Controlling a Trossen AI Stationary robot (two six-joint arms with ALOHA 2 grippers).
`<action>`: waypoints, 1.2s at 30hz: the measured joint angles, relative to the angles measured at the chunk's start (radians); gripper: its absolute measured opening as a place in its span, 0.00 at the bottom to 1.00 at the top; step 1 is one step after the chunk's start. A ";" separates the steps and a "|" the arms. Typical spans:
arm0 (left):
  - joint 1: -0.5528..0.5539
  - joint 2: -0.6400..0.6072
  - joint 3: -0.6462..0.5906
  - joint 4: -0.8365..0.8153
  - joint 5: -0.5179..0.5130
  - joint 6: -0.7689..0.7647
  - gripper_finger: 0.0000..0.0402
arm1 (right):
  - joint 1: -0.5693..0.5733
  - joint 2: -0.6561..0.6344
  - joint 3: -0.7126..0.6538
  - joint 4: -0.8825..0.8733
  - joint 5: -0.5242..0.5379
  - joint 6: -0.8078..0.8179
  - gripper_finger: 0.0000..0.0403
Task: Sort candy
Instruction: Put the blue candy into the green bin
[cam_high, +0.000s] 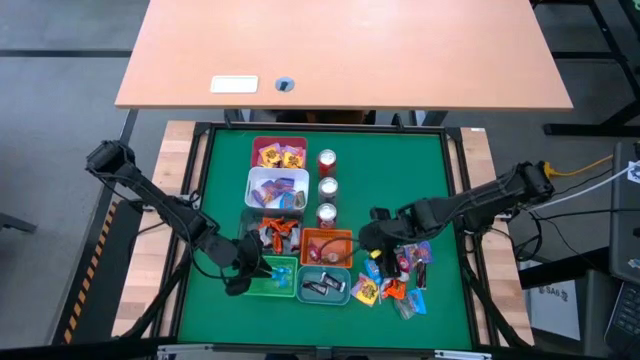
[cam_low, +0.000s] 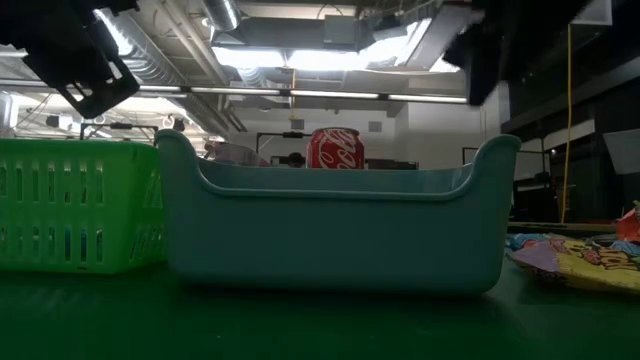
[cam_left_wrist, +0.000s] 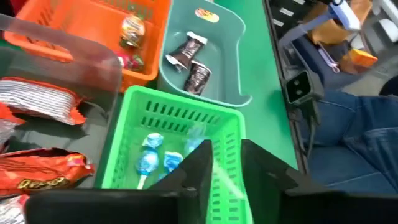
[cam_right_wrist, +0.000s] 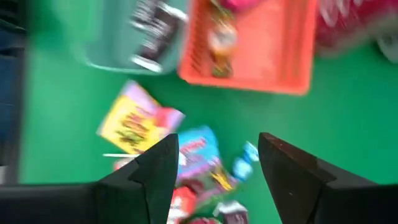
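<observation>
1. Now the left gripper hangs over the green bin, seemingly because blue lollipops belong there; three or so lie inside.
2. Its jaws look parted a little in the left wrist view, with nothing clearly between them; whether a sweet has just dropped I cannot tell.
3. The right gripper stands partly open and empty above the loose candy on the mat, right of the bins, probably lining up the next pick.
4. Sorted piles explain the layout: dark wrappers in the teal bin, a round sweet in the orange bin, more in the white bin and red bin.
5. Three cans stand in a row beside the bins, untouched.
6. The lollipops lie roughly flat, heads toward the teal bin; sticks are hard to trace.
7. The two dark wrappers lie with long axes slanted, nearly parallel.
8. The yellow packet in the pile lies flat, at an angle to the orange bin's edge.
</observation>
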 joint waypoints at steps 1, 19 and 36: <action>0.000 0.000 0.000 -0.001 -0.009 0.000 0.21 | -0.002 0.000 -0.019 -0.001 0.023 0.027 0.55; 0.002 0.000 0.000 0.000 -0.016 0.000 0.33 | -0.017 0.000 -0.352 0.279 0.096 0.261 0.55; 0.002 -0.001 0.000 0.004 -0.019 0.000 0.33 | -0.017 0.036 -0.433 0.371 0.080 0.261 0.55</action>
